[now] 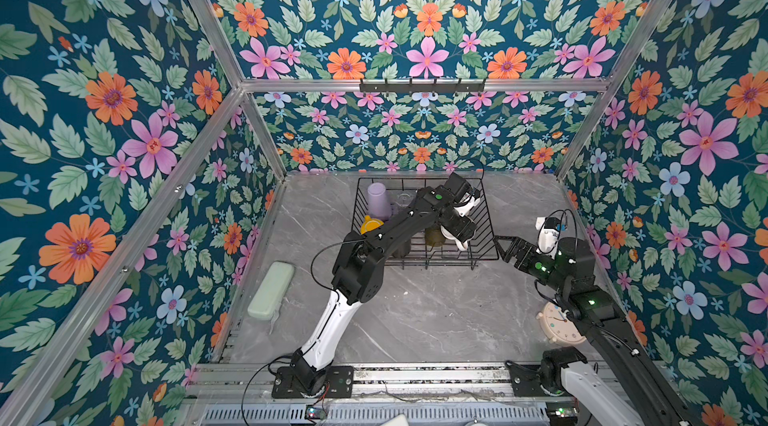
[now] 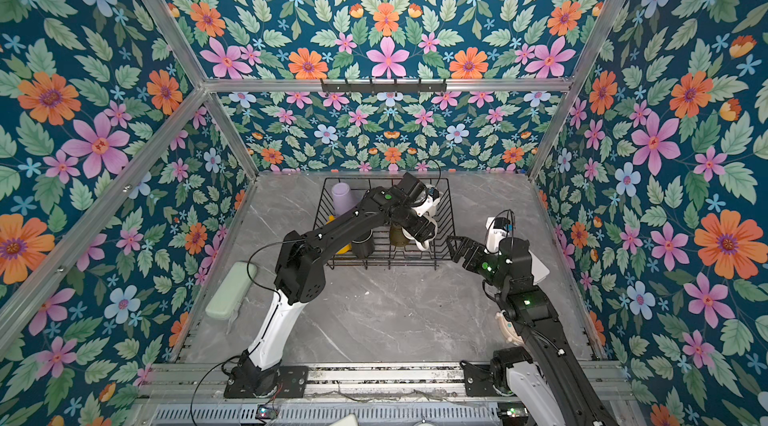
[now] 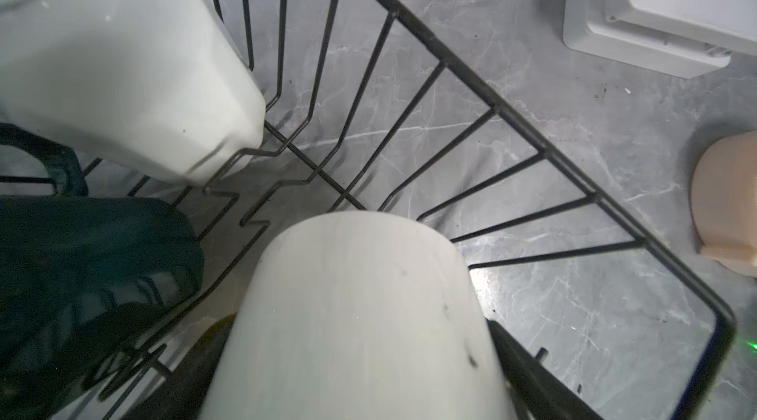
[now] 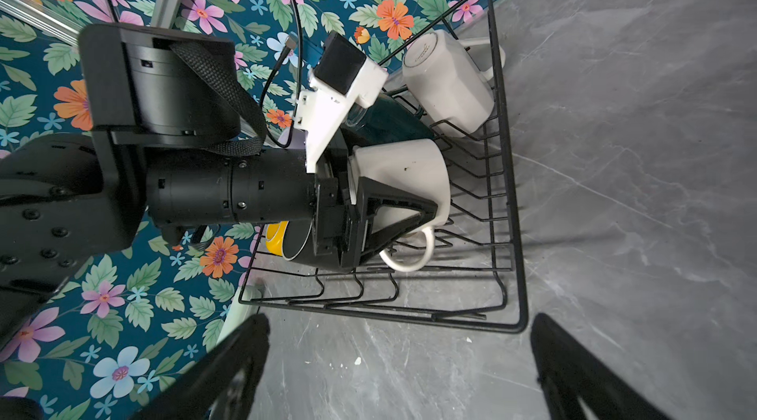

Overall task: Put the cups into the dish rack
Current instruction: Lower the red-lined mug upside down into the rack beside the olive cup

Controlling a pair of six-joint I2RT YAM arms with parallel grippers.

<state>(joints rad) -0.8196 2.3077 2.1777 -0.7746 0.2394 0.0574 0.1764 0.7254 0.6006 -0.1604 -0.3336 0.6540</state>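
Nearest, right gripper [image 1: 500,247] wide open and empty, hovering just outside dish rack [image 4: 517,241]. Inside rack, left gripper [image 1: 457,232] spread around white mug [image 4: 405,168] low over wires; gripped or merely straddled, impossible to tell. Behind: yellow mug [image 1: 370,223], black mug [image 4: 295,242], olive glass [image 1: 434,237], teal mug [image 4: 389,121], white faceted mug [image 4: 446,82], lilac tumbler [image 1: 378,199] already loaded. Nearly finished.

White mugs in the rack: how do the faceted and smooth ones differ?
The white faceted mug has flat sides; the smooth white mug is round. The white faceted mug leans free in the dish rack; the smooth white mug sits within the left claw. Both are white, handled, inside the rack.
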